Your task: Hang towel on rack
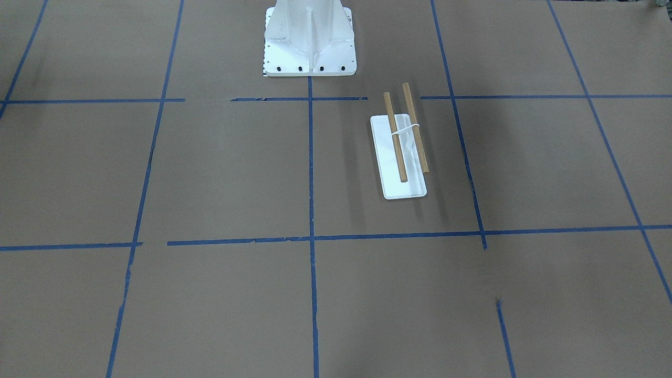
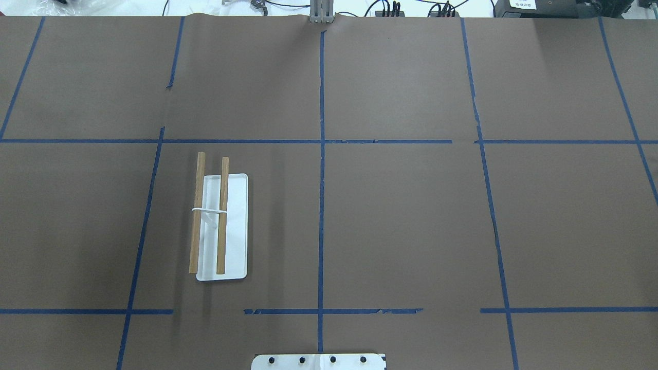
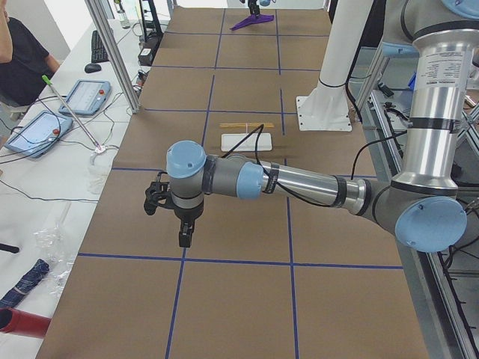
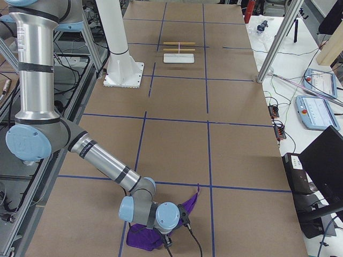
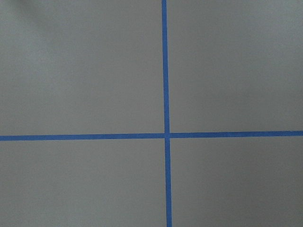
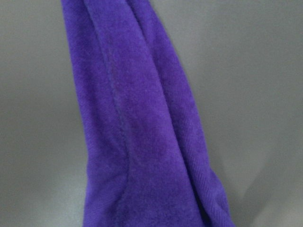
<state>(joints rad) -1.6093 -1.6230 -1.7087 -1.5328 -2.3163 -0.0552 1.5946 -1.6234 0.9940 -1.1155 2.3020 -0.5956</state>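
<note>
The left gripper (image 3: 184, 238) is hovering over bare brown paper at the table's left end, pointing down. It is showing only in the left side view, so I cannot tell whether its fingers are apart or together. Its wrist camera is seeing nothing but a crossing of blue tape lines.

To that gripper's right, and near it, the small white tray-based rack with two parallel light-brown wooden dowels (image 2: 235, 231) is standing bare. The big white bolted pedestal (image 1: 308, 37) is standing on the robot's side of it.

Well beyond that, at the table's far right end, the right gripper (image 4: 167, 242) is sitting directly over the soft, deep-purple cloth towel (image 6: 142, 142). The towel is lying low beneath it, with its folds resting on the paper. Whether the fingers are clamping the cloth I cannot tell, as no view is showing them clearly.

The rack is lying far to the left of the towel-side gripper. Its dowels are running away from the robot, crosswise to that line of travel, so the towel would be meeting them broadside.
</note>
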